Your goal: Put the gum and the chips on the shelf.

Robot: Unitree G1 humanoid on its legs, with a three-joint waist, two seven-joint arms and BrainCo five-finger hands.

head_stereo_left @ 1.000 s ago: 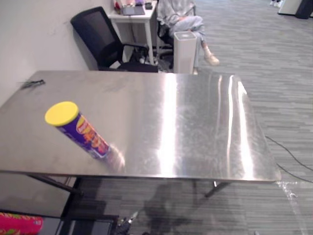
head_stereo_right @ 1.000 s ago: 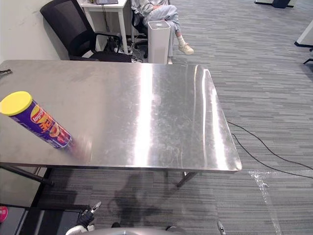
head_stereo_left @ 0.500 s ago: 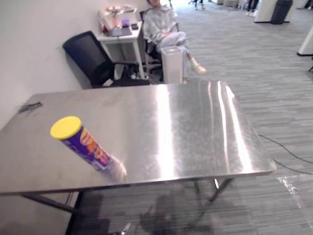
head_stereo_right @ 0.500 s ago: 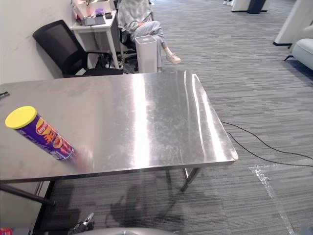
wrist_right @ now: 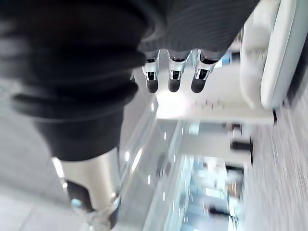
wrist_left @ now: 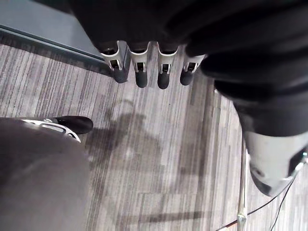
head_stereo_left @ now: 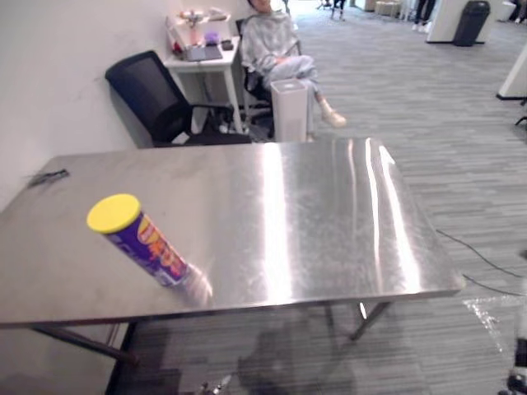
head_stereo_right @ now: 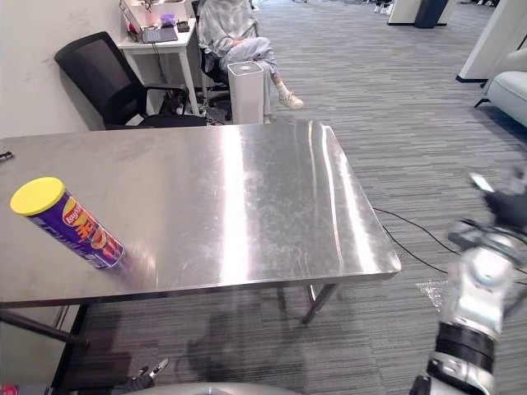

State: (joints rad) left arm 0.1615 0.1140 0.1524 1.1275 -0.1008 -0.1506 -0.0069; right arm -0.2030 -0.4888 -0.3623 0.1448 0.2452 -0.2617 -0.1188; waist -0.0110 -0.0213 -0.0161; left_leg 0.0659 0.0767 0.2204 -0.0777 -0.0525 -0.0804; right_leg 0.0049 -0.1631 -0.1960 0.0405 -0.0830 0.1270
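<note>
A purple chips can (head_stereo_left: 142,244) with a yellow lid stands on the steel table (head_stereo_left: 313,214), near its front left edge. The same can (head_stereo_right: 72,235) is also in the right eye view. My right hand (head_stereo_right: 504,210) is raised in the air off the table's right side, far from the can. In its wrist view the fingers (wrist_right: 173,77) are straight and hold nothing. My left hand (wrist_left: 139,74) hangs over the carpet, its fingers straight and empty.
Behind the table are a black office chair (head_stereo_left: 152,95), a small white desk (head_stereo_left: 202,58), a white bin (head_stereo_left: 290,107) and a seated person (head_stereo_left: 276,37). A small dark object (head_stereo_left: 48,176) lies at the table's far left edge. Grey carpet spreads to the right.
My right hand has come up into the right eye view at the right. The camera tilted up a second ago. The can has stayed in place.
</note>
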